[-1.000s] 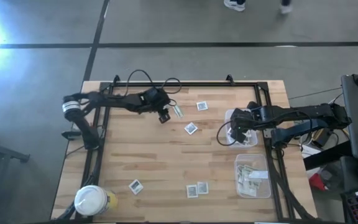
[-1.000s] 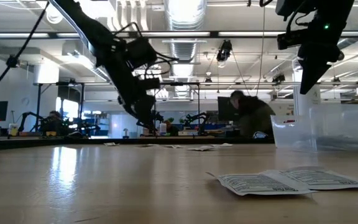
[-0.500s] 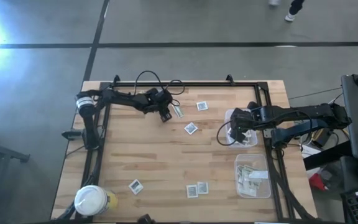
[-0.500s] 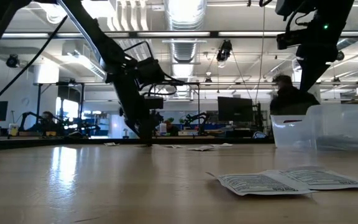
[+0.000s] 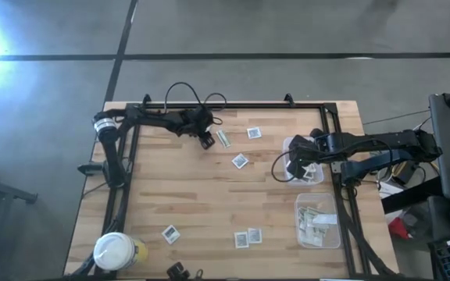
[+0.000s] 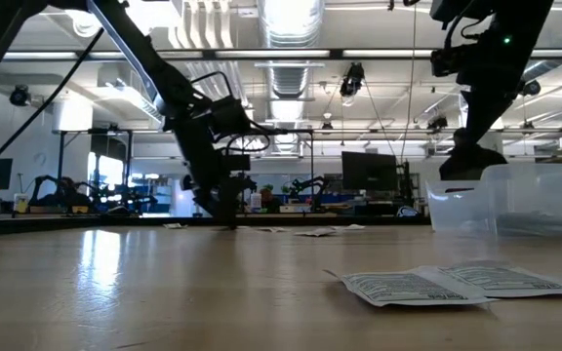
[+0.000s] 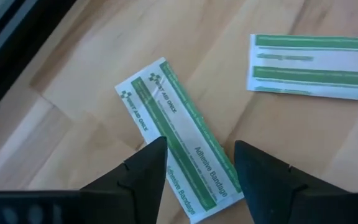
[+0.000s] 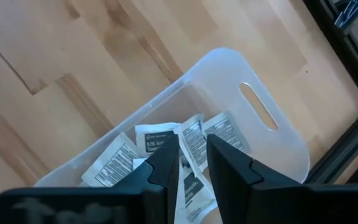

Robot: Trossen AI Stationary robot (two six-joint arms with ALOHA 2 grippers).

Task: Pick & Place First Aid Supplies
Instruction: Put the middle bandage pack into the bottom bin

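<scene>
— Two fingers of the left gripper (image 7: 194, 177) spread apart, straddling the near end of a green-and-white adhesive bandage strip (image 7: 176, 134) lying flat on the wooden table (image 5: 201, 195). Not yet closed on it.

— And beside that strip?

— Second bandage strip (image 7: 312, 66) near it, apart, also flat on the wood. Both close to the table's far edge, left of centre from above.

— Right gripper (image 8: 191, 165)?

— Poised over a clear plastic tub (image 8: 272, 134) at the table's right side, fingers narrowly parted, holding nothing. Several square white packets (image 8: 157, 140) with dark print piled inside that tub.

— Farther out?

— Second clear tub (image 5: 317, 220) nearer the front, holding pale strips. Loose white packets scattered on the wood: two near the middle (image 5: 241, 161), three toward the front (image 5: 248, 236). White-lidded round jar (image 5: 116, 251) at the front left corner.
</scene>
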